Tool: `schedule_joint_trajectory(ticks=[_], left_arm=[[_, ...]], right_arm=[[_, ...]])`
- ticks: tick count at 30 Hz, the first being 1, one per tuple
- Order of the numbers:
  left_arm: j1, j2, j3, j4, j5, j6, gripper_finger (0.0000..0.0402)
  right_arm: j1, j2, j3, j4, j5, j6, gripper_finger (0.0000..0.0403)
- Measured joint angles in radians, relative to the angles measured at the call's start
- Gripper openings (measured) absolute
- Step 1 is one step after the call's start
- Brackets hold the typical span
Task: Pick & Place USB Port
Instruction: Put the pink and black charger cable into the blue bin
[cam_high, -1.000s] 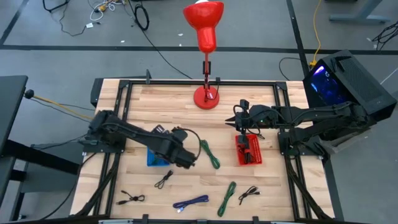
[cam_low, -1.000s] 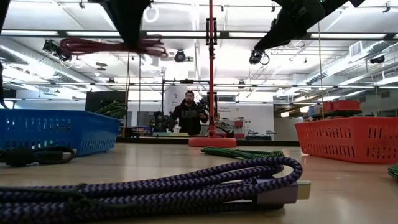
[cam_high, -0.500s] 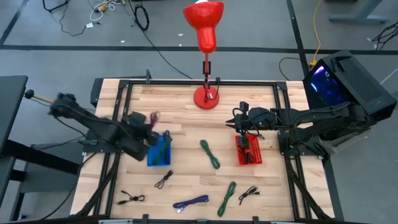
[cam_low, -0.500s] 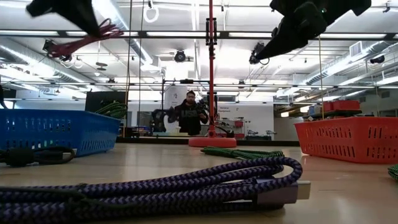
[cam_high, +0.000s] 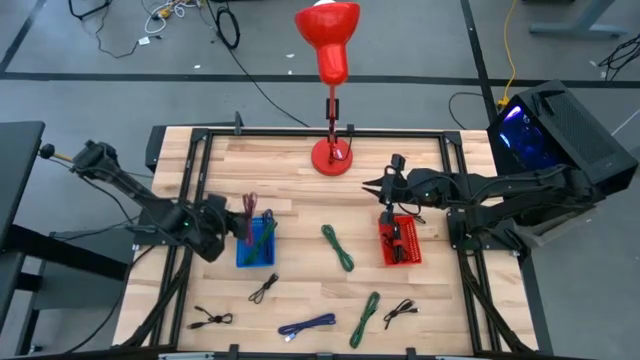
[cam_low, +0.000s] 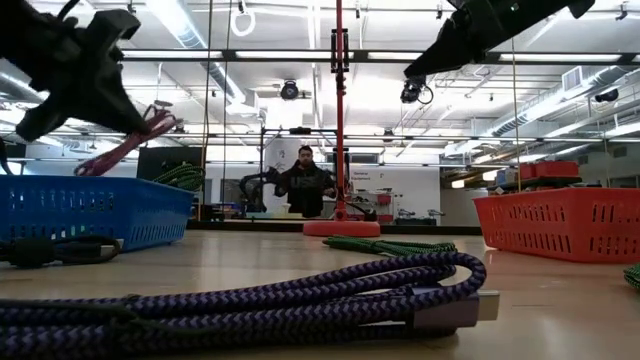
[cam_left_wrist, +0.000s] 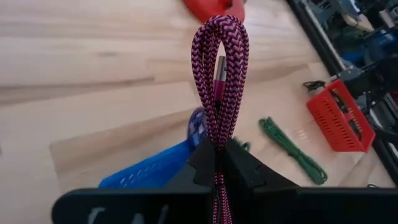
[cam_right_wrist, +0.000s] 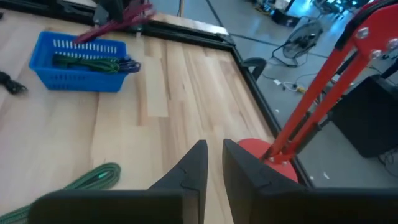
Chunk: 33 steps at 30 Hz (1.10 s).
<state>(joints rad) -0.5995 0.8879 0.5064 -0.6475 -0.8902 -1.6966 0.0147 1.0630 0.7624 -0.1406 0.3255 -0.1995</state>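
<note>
Item: braided magenta USB cable (cam_left_wrist: 219, 59), folded into a narrow loop. It was held by the left end effector (cam_left_wrist: 219, 163), whose fingers were closed tight on the doubled strands, with a metal plug visible inside the loop. In the high view the cable (cam_high: 248, 212) hung above the far edge of the blue basket (cam_high: 256, 246), on the left side of the worktop (cam_high: 290, 170). The basket already held green and dark cables.

Handling, as judged: light, soft and limp; the braid gave fair friction. A hold across the bundled middle kept both strands together, whereas a hold on one strand or the plug would probably have let the loop unfold and trail.

Right end effector (cam_right_wrist: 211, 163): it hovered above the far end of the red basket (cam_high: 400, 240), near the red lamp base (cam_high: 331, 156); its fingers stood nearly together with a thin gap and nothing between them.

Loose stock on the worktop: a green cable (cam_high: 337, 247) at centre, a second green cable (cam_high: 366, 318), a purple cable (cam_high: 307, 326) and small black cables (cam_high: 262, 289) along the near side.
</note>
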Motion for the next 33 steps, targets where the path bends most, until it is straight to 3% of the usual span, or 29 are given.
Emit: schedule_joint_trajectory(ticks=[7,25,33], left_arm=[[-0.032,0.014,-0.057,0.128,-0.006,-0.021,0.0014],[-0.05,0.191,-0.058,0.125,0.144,-0.155,0.0014],[-0.047,0.212,-0.058,0.125,0.123,-0.172,0.006]], right_arm=[[0.0,-0.007,0.0,0.027,0.007,-0.001,0.0051],[0.0,-0.008,0.0,0.051,0.007,-0.001,0.0051],[0.0,-0.007,0.0,0.052,0.007,-0.001,0.0051]])
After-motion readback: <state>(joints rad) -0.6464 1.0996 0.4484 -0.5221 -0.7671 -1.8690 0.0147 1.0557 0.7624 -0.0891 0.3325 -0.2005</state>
